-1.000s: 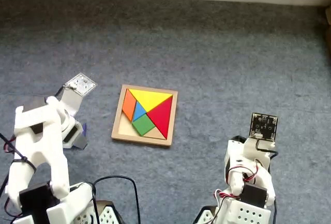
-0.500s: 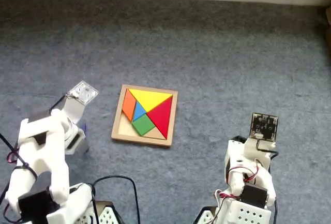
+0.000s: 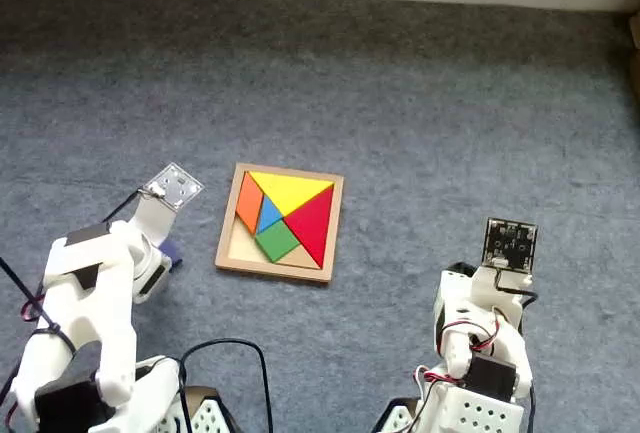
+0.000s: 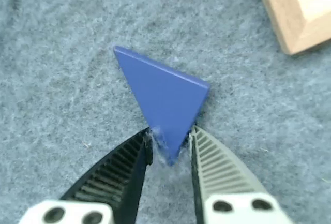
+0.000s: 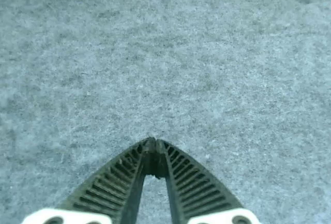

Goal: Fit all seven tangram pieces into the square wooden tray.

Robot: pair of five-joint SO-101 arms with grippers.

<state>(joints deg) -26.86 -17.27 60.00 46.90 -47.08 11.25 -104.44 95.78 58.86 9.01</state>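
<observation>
1. Left wrist view shows the left gripper (image 4: 169,140) with its jaws clamped on one pointed corner of the dark blue triangle (image 4: 164,90). The piece lies on the grey carpet (image 4: 57,110), near a corner of the wooden tray (image 4: 297,17) but apart from it.
2. The triangle looks thin, stiff and light, so weight should be no trouble. Its painted edges are probably smooth, and a tapering corner may squirt out of the jaws under pressure. A hold farther in, where the piece is wider, would likely be steadier and give better control when turning it.
3. In the high view, the tray already holds an orange parallelogram (image 3: 248,205), a yellow triangle (image 3: 290,193), a light blue triangle (image 3: 268,218), a green square (image 3: 277,242) and a red triangle (image 3: 313,223). Bare wood shows along the side nearest the arms, so the fit there is likely snug and will need the piece laid flat.
4. Over on the right, the right gripper (image 5: 155,145) has its jaws together on nothing, above bare carpet, well apart from the tray.
</observation>
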